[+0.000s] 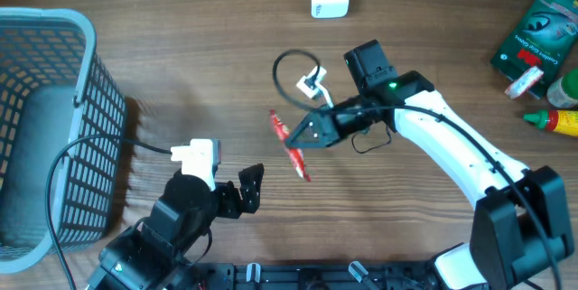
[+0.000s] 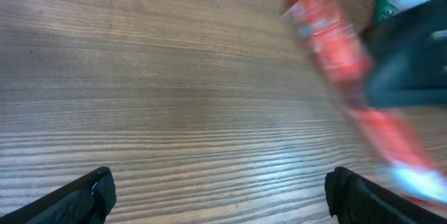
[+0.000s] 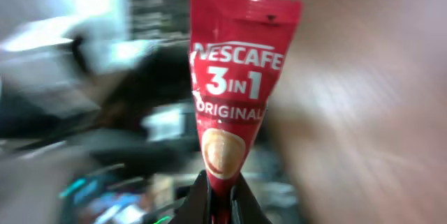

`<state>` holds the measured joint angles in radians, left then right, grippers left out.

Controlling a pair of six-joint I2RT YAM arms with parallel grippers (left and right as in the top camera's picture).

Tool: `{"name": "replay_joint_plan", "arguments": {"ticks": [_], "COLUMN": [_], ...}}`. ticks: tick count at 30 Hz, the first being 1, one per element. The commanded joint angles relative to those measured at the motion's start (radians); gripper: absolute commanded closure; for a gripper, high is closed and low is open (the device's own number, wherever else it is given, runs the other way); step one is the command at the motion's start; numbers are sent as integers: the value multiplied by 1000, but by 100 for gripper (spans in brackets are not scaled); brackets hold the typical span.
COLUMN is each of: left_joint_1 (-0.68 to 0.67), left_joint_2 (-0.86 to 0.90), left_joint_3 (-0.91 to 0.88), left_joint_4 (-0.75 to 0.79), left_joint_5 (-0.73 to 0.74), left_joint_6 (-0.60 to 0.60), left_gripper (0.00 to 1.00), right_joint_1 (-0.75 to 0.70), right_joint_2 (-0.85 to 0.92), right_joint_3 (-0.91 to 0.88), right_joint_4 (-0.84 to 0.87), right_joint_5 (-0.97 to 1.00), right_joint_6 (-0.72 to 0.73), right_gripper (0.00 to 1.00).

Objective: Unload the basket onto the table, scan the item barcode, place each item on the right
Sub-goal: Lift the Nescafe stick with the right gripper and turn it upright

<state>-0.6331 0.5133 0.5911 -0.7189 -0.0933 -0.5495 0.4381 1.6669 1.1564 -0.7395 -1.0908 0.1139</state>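
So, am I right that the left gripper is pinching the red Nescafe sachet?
Not quite: the right gripper pinches the red Nescafe sachet, as the right wrist view shows; the left gripper stands open and empty.

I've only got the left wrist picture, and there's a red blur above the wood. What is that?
Observer: A red Nescafe 3 in 1 sachet; the right wrist view shows its label clearly.
Operator: What is holding it?
Observer: The right hand, shut on the middle of it.
Operator: Anything else around?
Observer: Overhead shows a blue basket at the table's left edge.
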Motion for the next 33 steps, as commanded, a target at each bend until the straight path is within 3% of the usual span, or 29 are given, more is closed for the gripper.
{"name": "replay_joint_plan", "arguments": {"ticks": [1,3,6,9,12,15,20,24,27,33], "left_joint_1": [-2,-2,-2,-2,-2,-2,-2,-2,-2,-2], "left_joint_2": [-3,-3,-3,-3,-3,-3,-3,-3,-3,-3], "left_joint_3": [15,15,15,15,15,15,15,15,15,15], "left_joint_4": [2,2,2,2,2,2,2,2,2,2], "left_joint_5": [-13,-13,-13,-13,-13,-13,-13,-13,-13,-13], "left_joint_6": [22,22,22,22,22,22,22,22,22,22], "left_gripper": [0,0,0,0,0,0,0,0,0,0], "right_joint_1": [15,15,15,14,8,0,-8,-8,-8,-11], "right_joint_2": [-3,-3,-3,-3,-3,-4,-4,-4,-4,-4], "right_joint_3": [-36,-48,-48,-48,-48,-48,-48,-48,-48,-48], "right_joint_4": [9,32,76,92,92,92,100,121,123,207], "right_joint_5": [866,879,720,231,46,-37,-370,-415,-415,-501], "right_joint_6": [196,154,64,-43,152,494,978,1280,1445,1620], "right_gripper": [96,96,96,96,96,96,96,96,96,96]}}
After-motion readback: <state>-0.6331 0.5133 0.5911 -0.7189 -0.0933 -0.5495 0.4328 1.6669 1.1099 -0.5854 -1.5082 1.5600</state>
